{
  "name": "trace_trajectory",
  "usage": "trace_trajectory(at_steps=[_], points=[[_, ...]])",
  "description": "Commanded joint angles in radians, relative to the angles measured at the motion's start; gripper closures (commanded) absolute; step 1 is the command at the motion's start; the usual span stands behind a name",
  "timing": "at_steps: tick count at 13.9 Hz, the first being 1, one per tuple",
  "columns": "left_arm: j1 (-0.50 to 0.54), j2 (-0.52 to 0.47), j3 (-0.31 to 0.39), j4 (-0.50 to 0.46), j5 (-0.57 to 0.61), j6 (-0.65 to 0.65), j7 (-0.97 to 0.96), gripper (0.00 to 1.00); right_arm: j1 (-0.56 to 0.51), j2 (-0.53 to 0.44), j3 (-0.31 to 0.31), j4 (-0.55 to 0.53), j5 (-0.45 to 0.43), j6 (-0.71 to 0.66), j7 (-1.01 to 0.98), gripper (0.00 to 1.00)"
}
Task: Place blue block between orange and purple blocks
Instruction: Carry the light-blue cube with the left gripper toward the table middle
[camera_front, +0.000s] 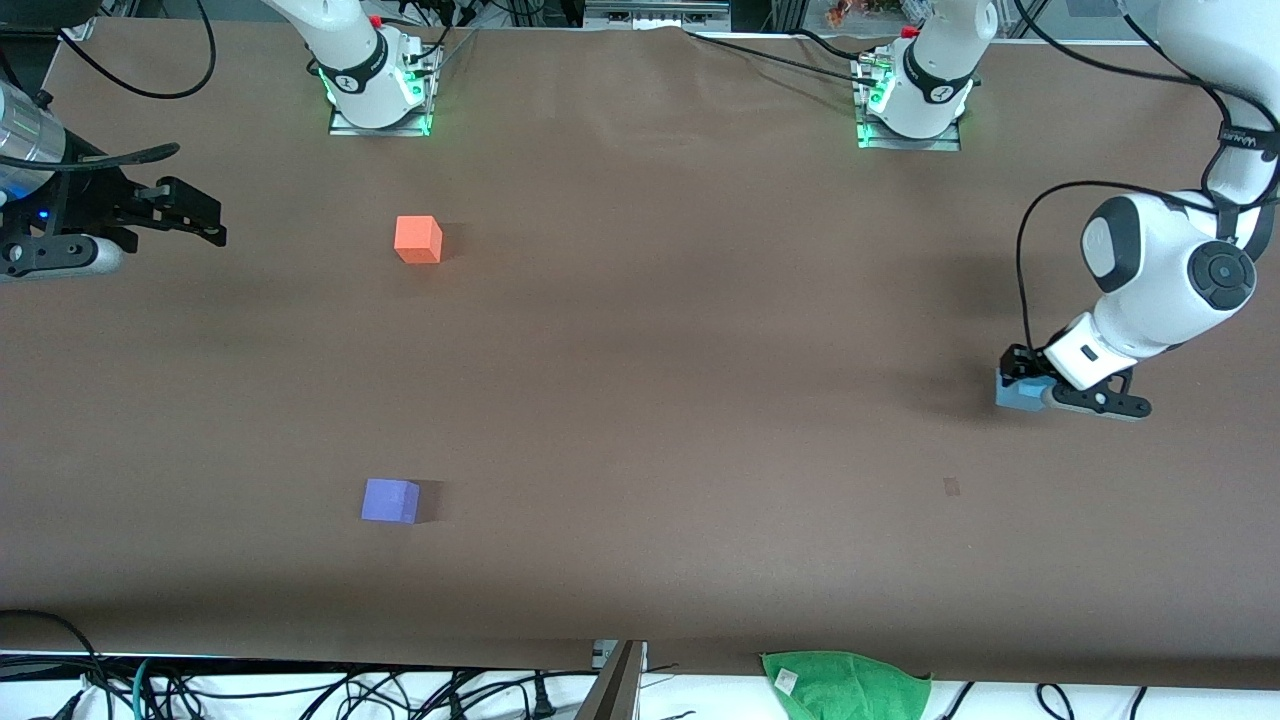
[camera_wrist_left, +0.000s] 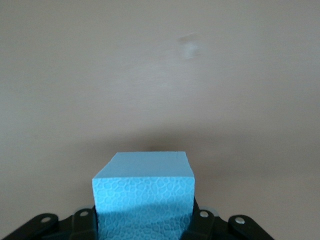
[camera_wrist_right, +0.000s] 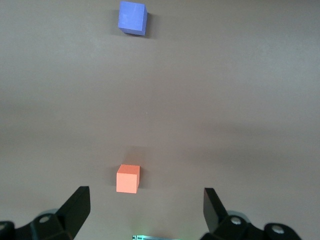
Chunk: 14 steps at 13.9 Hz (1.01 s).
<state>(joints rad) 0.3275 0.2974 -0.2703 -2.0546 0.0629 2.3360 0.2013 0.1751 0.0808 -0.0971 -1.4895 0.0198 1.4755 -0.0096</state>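
Front view: the left gripper is clamped on the blue block at the left arm's end of the table, well apart from the orange block and the purple block, which lies nearer the camera; the right gripper waits, spread wide, at the right arm's end. Left wrist view: the blue block sits pinched between the fingers. Right wrist view: the wide-spread right gripper frames the orange block and purple block below.
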Motion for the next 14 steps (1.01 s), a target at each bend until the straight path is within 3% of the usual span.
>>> trace_trajectory(at_steps=[1,4,7,10,14], points=[[0.001,-0.006,-0.122,0.083,0.006,-0.151,-0.109,0.8,0.001,-0.012,-0.003,-0.003,-0.006,-0.007,0.0,0.0],[-0.072,0.034,-0.208,0.134,0.006,-0.153,-0.279,0.8,0.001,-0.012,-0.003,-0.003,-0.006,-0.007,0.0,0.0],[-0.235,0.084,-0.21,0.189,0.008,-0.146,-0.475,0.8,0.001,-0.01,-0.003,-0.003,-0.006,-0.007,0.0,0.0],[-0.417,0.225,-0.207,0.33,0.018,-0.138,-0.642,0.79,0.001,-0.01,-0.003,-0.003,-0.006,-0.007,0.0,0.0],[-0.599,0.376,-0.194,0.372,0.135,0.052,-0.848,0.77,0.001,-0.01,-0.003,-0.002,-0.006,0.0,0.0,0.0]])
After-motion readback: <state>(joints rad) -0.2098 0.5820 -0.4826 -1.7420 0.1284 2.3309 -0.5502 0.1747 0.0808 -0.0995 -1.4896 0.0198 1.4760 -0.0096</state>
